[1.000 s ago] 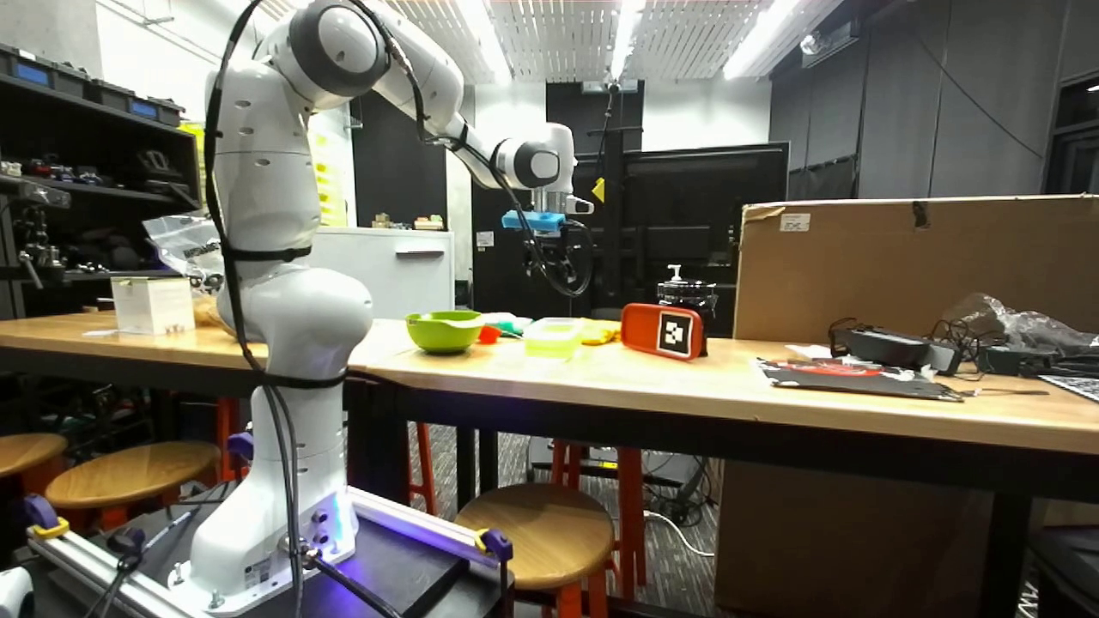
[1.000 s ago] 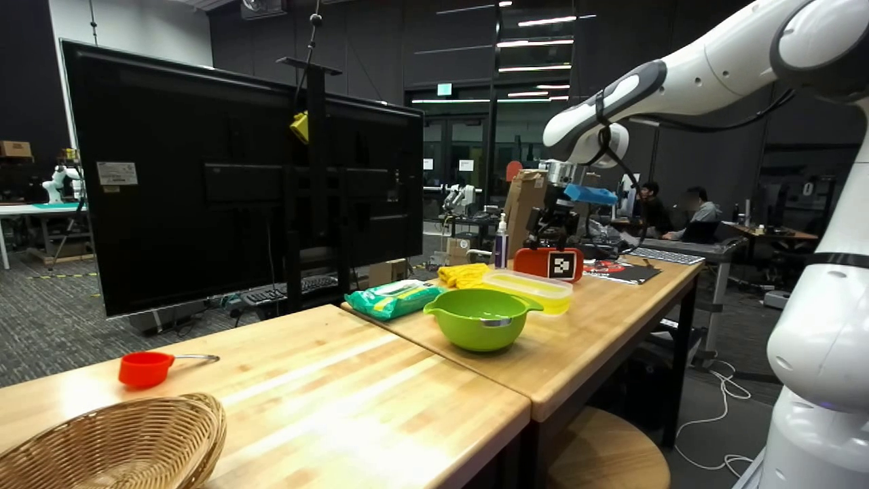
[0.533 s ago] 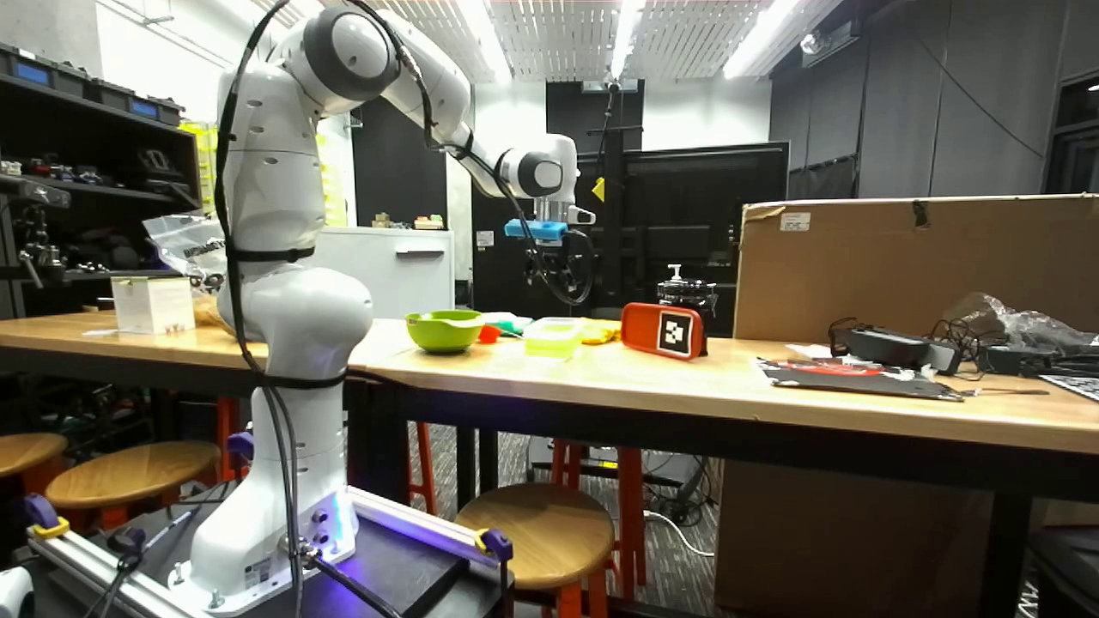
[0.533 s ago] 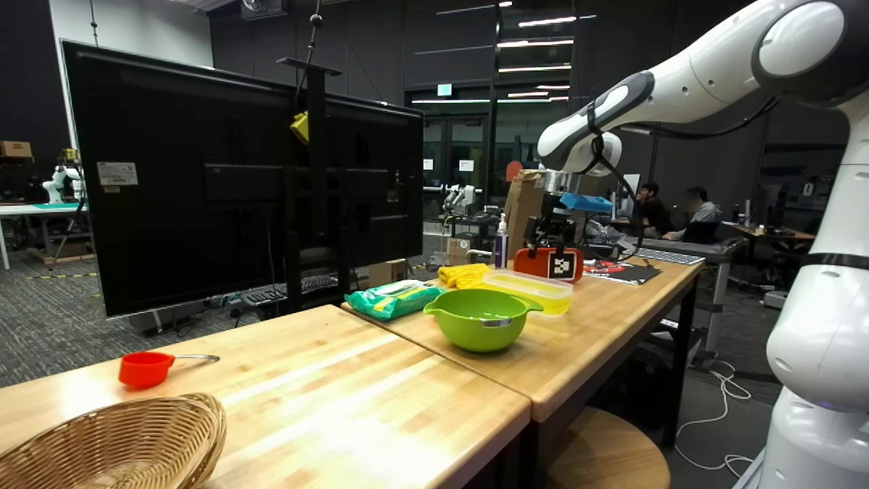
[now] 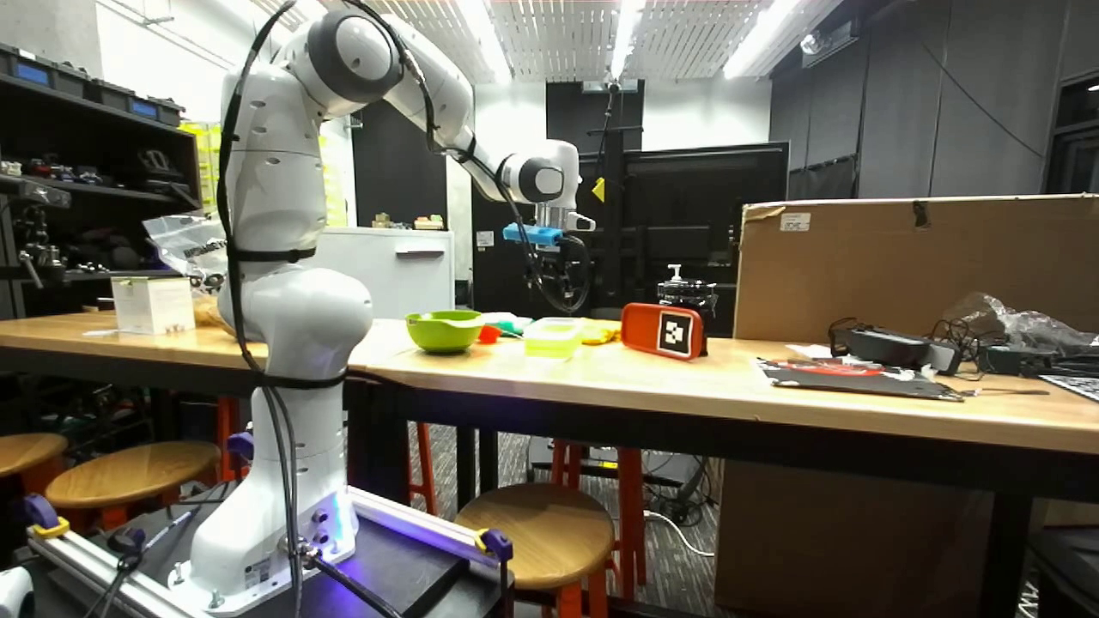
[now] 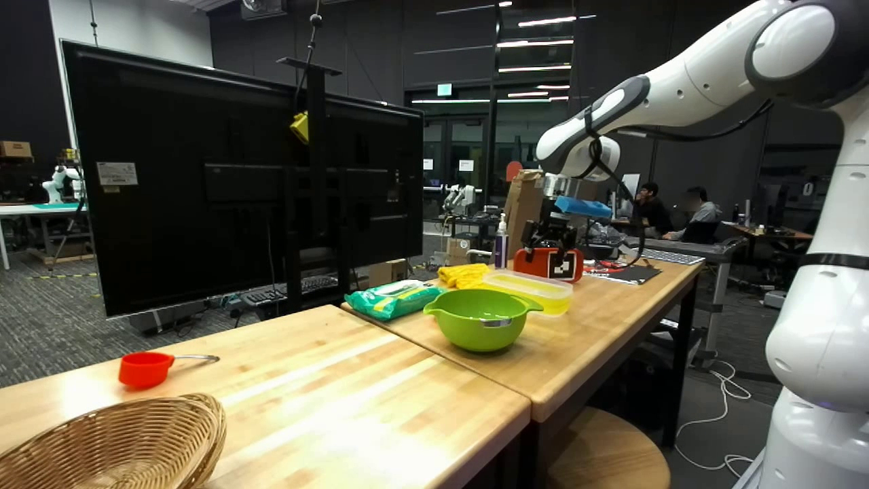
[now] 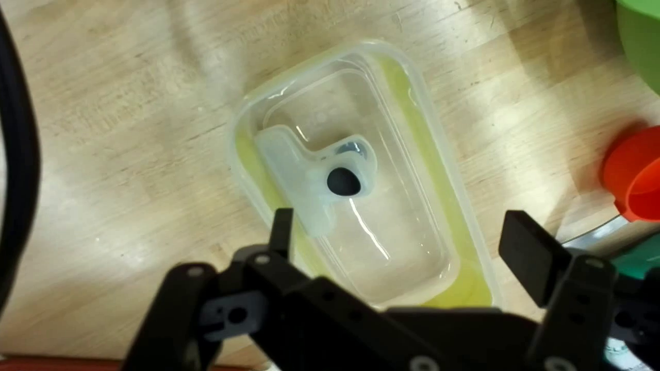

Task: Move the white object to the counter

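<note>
A whitish, T-shaped object (image 7: 296, 172) with a dark round spot lies inside a clear container with yellow-green sides (image 7: 466, 288), against one long side. The container also shows in both exterior views (image 5: 554, 345) (image 6: 555, 305), but the white object cannot be made out there. The container stands on the light wooden counter (image 5: 670, 386), also in the wrist view (image 7: 129, 129). My gripper (image 7: 402, 239) is open and empty, pointing down above the container. The white object lies ahead of the left finger in the wrist view. In an exterior view the gripper (image 6: 551, 248) is above the counter.
A green bowl (image 6: 483, 326), a red measuring cup (image 7: 642, 172), a green wipes pack (image 6: 394, 299) and a yellow cloth (image 6: 465, 275) lie near the container. A red case with a marker (image 5: 648, 330) stands behind. A wicker basket (image 6: 129, 435) is at the near corner.
The arm and gripper have moved down a little. The objects on the counter have not moved.
</note>
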`<move>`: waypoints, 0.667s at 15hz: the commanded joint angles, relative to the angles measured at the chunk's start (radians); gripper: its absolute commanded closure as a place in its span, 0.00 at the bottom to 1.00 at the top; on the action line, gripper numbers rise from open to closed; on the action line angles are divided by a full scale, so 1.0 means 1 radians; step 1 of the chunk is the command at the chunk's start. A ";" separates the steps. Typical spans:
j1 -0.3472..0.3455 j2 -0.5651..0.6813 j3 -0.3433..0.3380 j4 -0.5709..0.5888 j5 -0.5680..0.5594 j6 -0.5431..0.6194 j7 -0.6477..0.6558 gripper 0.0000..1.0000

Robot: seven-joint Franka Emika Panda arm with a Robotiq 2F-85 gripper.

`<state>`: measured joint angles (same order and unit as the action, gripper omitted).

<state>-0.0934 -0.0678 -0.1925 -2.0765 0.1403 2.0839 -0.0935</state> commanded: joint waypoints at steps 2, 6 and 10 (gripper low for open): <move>-0.019 0.024 0.014 -0.009 0.068 0.015 0.051 0.00; -0.022 0.054 0.016 -0.004 0.087 0.006 0.090 0.00; -0.024 0.079 0.016 -0.002 0.088 0.007 0.126 0.00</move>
<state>-0.0988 -0.0026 -0.1920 -2.0823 0.2056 2.0850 0.0058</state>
